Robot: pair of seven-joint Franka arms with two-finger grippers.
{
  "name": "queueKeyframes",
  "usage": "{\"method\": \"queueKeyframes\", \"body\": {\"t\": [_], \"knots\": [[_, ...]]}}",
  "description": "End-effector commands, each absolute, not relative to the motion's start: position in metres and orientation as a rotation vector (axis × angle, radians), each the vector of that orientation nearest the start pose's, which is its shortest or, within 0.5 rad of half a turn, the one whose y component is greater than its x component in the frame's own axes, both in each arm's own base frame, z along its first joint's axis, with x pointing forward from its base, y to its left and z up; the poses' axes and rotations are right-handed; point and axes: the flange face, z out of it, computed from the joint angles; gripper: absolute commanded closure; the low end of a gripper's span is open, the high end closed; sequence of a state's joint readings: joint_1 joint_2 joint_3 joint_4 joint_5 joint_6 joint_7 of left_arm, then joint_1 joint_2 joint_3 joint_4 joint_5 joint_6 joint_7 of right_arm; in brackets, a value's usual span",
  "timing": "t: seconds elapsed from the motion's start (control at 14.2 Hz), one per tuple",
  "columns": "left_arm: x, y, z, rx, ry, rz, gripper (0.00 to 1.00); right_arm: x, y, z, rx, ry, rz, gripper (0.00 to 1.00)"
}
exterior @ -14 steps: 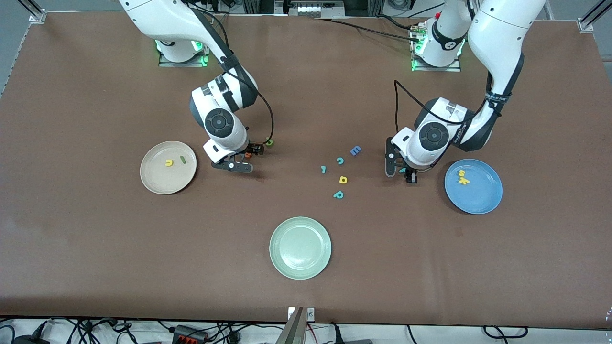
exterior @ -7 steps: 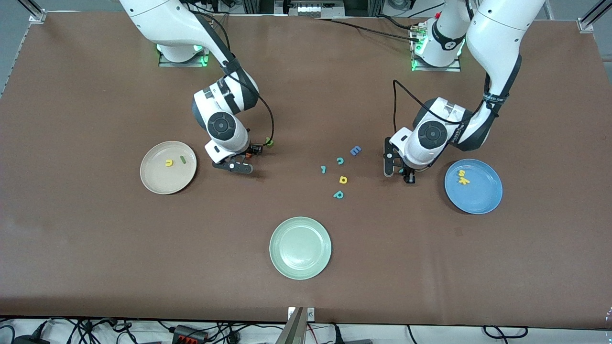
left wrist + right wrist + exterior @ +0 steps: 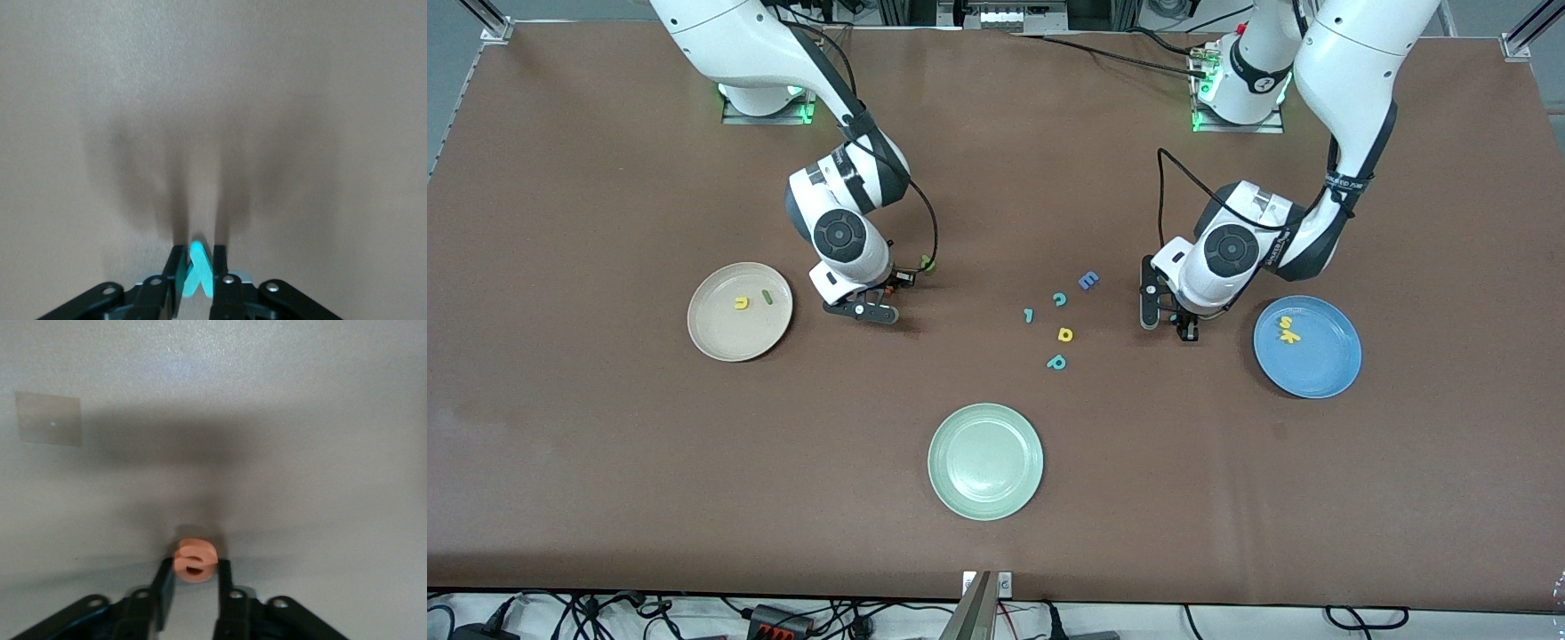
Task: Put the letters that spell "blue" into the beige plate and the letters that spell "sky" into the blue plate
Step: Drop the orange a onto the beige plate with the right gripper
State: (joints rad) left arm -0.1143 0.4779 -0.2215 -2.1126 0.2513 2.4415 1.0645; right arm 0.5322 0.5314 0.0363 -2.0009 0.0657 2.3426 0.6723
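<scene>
Each pincer (image 3: 198, 273) (image 3: 193, 587) pinches a letter amid open tabletop (image 3: 1227, 498).

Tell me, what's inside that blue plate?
Two small yellow letters lie in the blue plate, close together near its rim toward the robots. The rest of the plate is bare, and nothing covers any part of it.
</scene>
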Motion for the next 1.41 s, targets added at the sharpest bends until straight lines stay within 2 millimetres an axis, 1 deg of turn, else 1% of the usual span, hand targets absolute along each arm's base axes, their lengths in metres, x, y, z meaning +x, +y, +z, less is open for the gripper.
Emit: {"method": "queueKeyframes", "body": {"t": [0.0, 0.14, 0.21, 0.28, 0.35, 0.42, 0.49, 0.56, 0.63, 0.7, 0.77, 0.91, 0.98, 1.05, 1.2, 1.27, 1.34], "knots": [[0.551, -0.173, 0.222, -2.188, 2.183, 0.301, 0.96, 0.494, 0.313, 0.174, -3.168, 0.274, 0.303, 0.86], [0.569, -0.153, 0.241, -2.221, 2.142, 0.363, 0.96, 0.495, 0.315, 0.176, -3.167, 0.271, 0.297, 0.86], [0.573, -0.146, 0.244, -2.223, 2.145, 0.373, 0.96, 0.496, 0.315, 0.180, -3.164, 0.276, 0.291, 0.86], [0.573, -0.147, 0.242, -2.224, 2.146, 0.374, 0.95, 0.497, 0.317, 0.184, -3.164, 0.275, 0.289, 0.86], [0.572, -0.150, 0.238, -2.220, 2.155, 0.376, 0.91, 0.500, 0.319, 0.196, -3.155, 0.273, 0.264, 0.87], [0.571, -0.156, 0.234, -2.206, 2.169, 0.370, 0.84, 0.504, 0.318, 0.208, -3.147, 0.275, 0.239, 0.87], [0.569, -0.162, 0.230, -2.197, 2.181, 0.365, 0.73, 0.510, 0.311, 0.226, -3.141, 0.273, 0.213, 0.87], [0.568, -0.164, 0.227, -2.191, 2.188, 0.352, 0.61, 0.519, 0.296, 0.240, -3.135, 0.293, 0.208, 0.88], [0.565, -0.165, 0.217, -2.188, 2.202, 0.340, 0.52, 0.532, 0.266, 0.249, -3.133, 0.283, 0.226, 0.88], [0.561, -0.167, 0.211, -2.181, 2.212, 0.317, 0.47, 0.543, 0.237, 0.253, -3.131, 0.248, 0.249, 0.88], [0.553, -0.172, 0.203, -2.168, 2.229, 0.294, 0.46, 0.551, 0.206, 0.255, -3.127, 0.220, 0.271, 0.88], [0.542, -0.175, 0.192, -2.159, 2.246, 0.270, 0.45, 0.556, 0.161, 0.252, -3.125, 0.178, 0.350, 0.88], [0.541, -0.175, 0.191, -2.159, 2.247, 0.267, 0.45, 0.558, 0.137, 0.245, -3.117, 0.163, 0.392, 0.88], [0.539, -0.174, 0.190, -2.159, 2.248, 0.272, 0.48, 0.559, 0.115, 0.234, -3.110, 0.146, 0.423, 0.88], [0.539, -0.175, 0.187, -2.158, 2.251, 0.254, 0.49, 0.560, 0.088, 0.213, -3.106, 0.113, 0.472, 0.88], [0.534, -0.175, 0.181, -2.157, 2.257, 0.246, 0.50, 0.562, 0.077, 0.208, -3.104, 0.109, 0.473, 0.87], [0.531, -0.176, 0.177, -2.156, 2.262, 0.227, 0.50, 0.563, 0.073, 0.202, -3.101, 0.082, 0.477, 0.87]]}}
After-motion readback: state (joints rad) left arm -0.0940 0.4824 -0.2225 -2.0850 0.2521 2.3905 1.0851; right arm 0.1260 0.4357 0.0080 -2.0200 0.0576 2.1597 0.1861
